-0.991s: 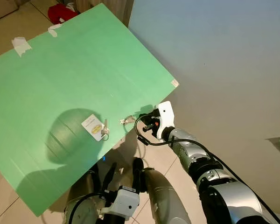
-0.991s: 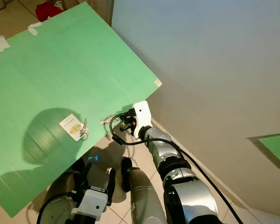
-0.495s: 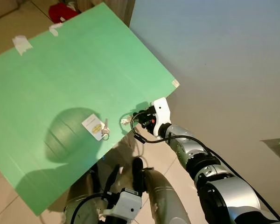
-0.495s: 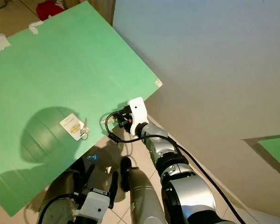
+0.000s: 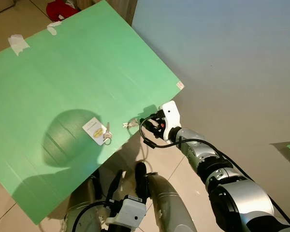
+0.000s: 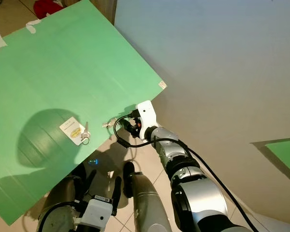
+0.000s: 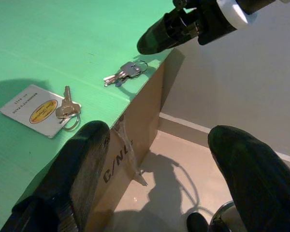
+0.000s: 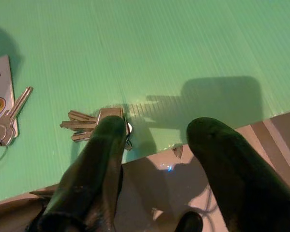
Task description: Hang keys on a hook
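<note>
In the head camera's view, a large green corrugated plastic sheet (image 5: 63, 82) lies flat and slanted over a brown cardboard box, with bits of pale tape at its far corners. Near its closer edge rests a small bunch of silver keys (image 5: 131, 124), and a little further along that edge a white rectangular card with a yellow oval label (image 5: 94, 129) has a single key on a ring (image 5: 107, 135) lying against it. The right gripper (image 5: 147, 120), behind a white wrist housing with a looped black cable, sits at the sheet's edge just beside the key bunch. The left gripper (image 5: 128, 180) hangs low by the robot's silver legs, over tiled floor (image 5: 176, 166). A red cloth (image 5: 60, 8) lies on the floor beyond the sheet.

From the left wrist, the left gripper's (image 7: 164, 159) two rounded, matte black fingers stand wide apart with nothing between them. Past them are the fluted green surface, the box's printed brown side (image 7: 135, 140), the card and the key bunch (image 7: 124, 72).

From the right wrist, the right gripper (image 8: 157, 140) is spread open and holds nothing; one finger (image 8: 104, 145) overlaps the key bunch (image 8: 84, 124) at its ring end, the other hangs past the sheet's edge. Contact cannot be confirmed.
</note>
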{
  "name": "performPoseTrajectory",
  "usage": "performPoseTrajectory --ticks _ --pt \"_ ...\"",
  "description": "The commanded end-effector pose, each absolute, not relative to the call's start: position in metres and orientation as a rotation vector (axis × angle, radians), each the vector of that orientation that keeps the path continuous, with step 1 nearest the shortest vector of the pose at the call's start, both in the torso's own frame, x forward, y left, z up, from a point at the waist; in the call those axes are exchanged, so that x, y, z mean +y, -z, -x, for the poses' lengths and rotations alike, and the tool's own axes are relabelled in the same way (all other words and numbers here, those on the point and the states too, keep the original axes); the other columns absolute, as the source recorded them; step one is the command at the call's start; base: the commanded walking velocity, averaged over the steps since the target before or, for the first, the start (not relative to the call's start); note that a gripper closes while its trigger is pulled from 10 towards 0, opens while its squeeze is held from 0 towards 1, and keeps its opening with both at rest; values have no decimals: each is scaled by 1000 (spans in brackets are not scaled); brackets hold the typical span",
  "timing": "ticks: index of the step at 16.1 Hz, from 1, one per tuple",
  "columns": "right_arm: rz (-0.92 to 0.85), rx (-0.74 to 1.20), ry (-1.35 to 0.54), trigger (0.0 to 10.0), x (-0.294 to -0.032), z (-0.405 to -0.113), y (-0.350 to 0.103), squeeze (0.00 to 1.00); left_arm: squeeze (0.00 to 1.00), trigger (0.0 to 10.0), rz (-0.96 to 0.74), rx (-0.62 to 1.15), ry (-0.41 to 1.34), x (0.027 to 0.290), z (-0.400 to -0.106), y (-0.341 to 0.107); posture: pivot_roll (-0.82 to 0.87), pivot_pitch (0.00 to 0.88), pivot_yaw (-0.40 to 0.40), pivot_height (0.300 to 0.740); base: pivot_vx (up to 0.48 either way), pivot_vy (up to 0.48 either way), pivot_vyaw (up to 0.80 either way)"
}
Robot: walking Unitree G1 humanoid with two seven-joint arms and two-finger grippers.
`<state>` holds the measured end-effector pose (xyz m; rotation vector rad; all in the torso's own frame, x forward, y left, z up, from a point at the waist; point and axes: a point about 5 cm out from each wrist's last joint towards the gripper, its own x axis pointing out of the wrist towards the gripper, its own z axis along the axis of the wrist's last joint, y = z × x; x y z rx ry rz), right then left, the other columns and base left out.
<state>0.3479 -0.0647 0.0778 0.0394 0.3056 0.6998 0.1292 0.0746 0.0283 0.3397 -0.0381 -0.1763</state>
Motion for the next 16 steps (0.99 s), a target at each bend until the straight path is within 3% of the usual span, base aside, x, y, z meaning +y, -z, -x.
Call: performPoseTrajectory --ticks 1,4,5,6,16 --pt "-35 375 -677 10000 -75 -341 -62 1000 0 10000 -331 22 202 67 -114 -19 -118 505 -311 740 0 0 0" --pt "-31 419 -724 10000 -75 -337 -58 1000 0 10000 -326 22 204 65 -113 -20 -117 512 -311 740 0 0 0" --pt "-31 425 -734 10000 -75 -337 -57 463 0 10000 -326 22 204 65 -113 -20 -117 512 -311 740 0 0 0" --pt "-24 431 -748 10000 -75 -336 -57 0 0 10000 -325 23 203 65 -112 -20 -114 510 -309 740 0 0 0" --pt "100 421 -875 10000 -75 -332 -56 0 0 10000 -327 23 202 65 -109 -22 -103 494 -307 740 0 0 0"
